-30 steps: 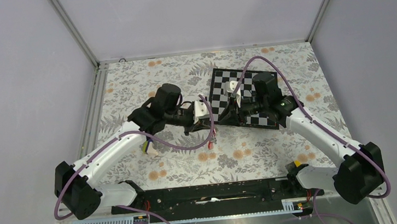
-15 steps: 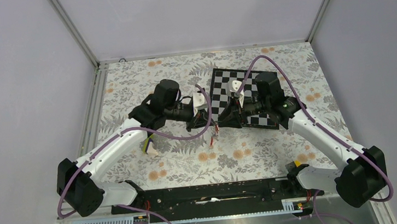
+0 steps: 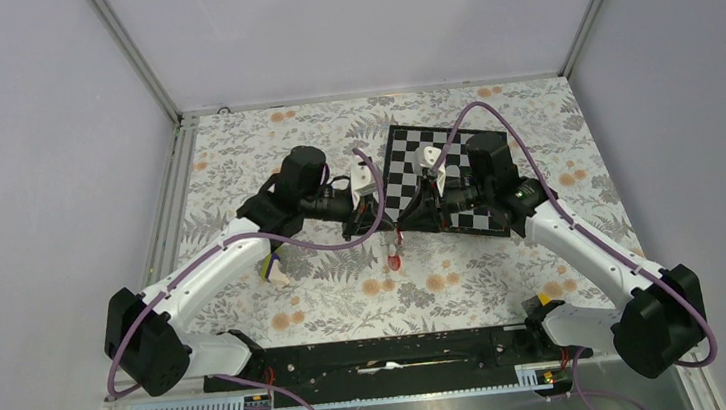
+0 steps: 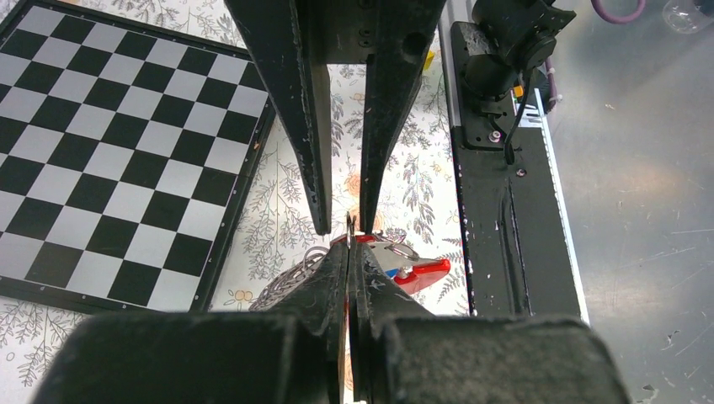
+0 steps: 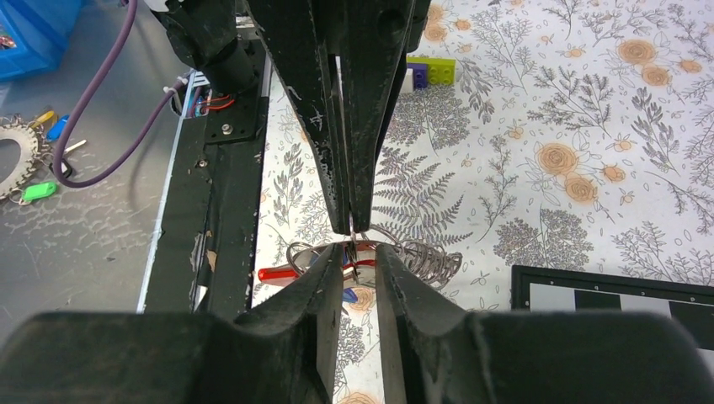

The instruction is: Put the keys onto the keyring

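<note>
Top external view, from the left: a yellow-green and white block lies on the flowered table beside the left forearm, well apart from the work. Mid-table, the 2 arms meet tip to tip, and a small bundle with a red piece at its low end hangs just under the meeting point. I cannot tell whether it touches the cloth.

In the left wrist view, the left gripper is clenched tight on a thin metal ring that stands edge-on above its tips. Below and beyond it are the keyring, seen as a grey coil, a glossy red part and a speck of blue tag from the keys, all bunched together.

In the right wrist view, the right gripper has its 2 fingers a narrow gap apart, straddling the left gripper's tips and the bit of metal there. I cannot tell whether they press on it.

Furthest right, the chessboard lies flat, partly under the right arm.
</note>
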You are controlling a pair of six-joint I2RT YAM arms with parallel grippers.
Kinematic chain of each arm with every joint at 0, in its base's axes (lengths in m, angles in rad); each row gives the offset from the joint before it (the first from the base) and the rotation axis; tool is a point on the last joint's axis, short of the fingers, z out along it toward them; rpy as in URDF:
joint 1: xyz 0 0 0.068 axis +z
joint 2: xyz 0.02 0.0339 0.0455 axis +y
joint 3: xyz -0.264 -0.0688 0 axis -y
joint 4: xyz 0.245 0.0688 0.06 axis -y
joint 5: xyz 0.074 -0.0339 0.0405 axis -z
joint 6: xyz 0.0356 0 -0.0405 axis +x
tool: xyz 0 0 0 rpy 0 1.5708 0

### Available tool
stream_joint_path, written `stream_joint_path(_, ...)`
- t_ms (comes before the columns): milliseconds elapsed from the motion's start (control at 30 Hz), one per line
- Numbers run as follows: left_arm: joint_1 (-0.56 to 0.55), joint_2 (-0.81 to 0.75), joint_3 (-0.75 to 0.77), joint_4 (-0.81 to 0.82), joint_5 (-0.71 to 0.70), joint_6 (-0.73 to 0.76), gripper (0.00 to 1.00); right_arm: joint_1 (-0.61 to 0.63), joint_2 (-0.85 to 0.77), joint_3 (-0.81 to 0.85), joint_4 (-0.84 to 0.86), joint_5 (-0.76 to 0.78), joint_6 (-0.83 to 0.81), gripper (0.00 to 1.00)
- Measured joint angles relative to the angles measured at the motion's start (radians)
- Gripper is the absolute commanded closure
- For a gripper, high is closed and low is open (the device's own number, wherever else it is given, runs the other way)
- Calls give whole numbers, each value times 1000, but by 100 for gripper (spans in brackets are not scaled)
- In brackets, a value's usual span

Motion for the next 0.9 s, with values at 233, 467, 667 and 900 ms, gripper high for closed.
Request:
stream_joint_path(233,2,4,0,22,7,-22,100,0,8,-5,7,-2,11,83)
stream_joint_path(467,13,4,-18,56,24,-41,100,0,11,-5,3,-8,13,100)
stream_joint_path(667,18,4,-39,88,32,-41,94,0,11,-4,-10,3,7,100)
stream_joint_path(900,24,4,-45,80,21,-4,59,13,12,73,-161,75,-53,100)
